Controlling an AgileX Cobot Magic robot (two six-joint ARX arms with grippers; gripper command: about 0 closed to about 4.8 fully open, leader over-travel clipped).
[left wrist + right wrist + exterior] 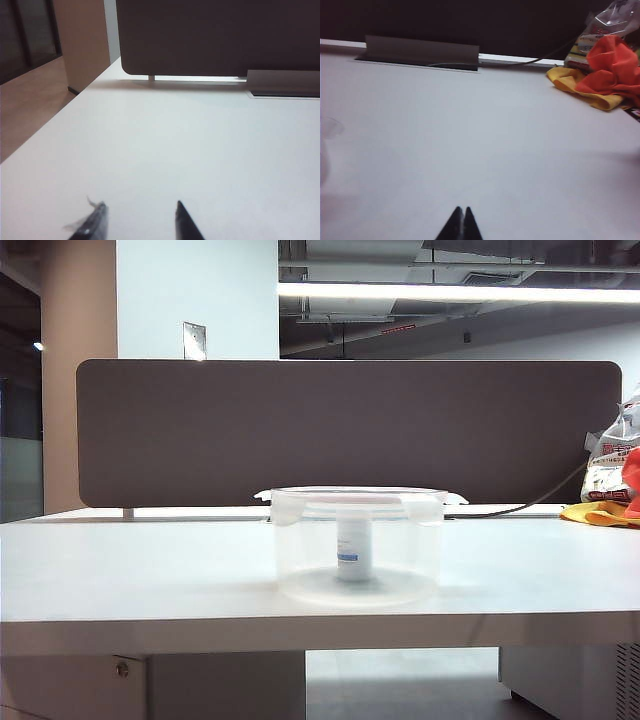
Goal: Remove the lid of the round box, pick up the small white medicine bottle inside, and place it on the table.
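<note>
Centre of white table (150, 580): round box (357, 545) of clear plastic, standing upright, lid (358, 495) seated on rim, side tabs projecting. Inside, at middle of box floor: small white medicine bottle (353, 550), upright, blue band low on label. Behind: brown-grey divider panel (350, 430) along back edge. Far right of table: orange cloth (610, 67) over yellow cloth (580, 90), beside a plastic bag (615, 455). Left gripper (137, 220): low above bare tabletop, dark fingertips spread apart, nothing between. Right gripper (460, 224): low above bare tabletop, fingertips pressed together, pinching nothing. Neither gripper visible in exterior view.
</note>
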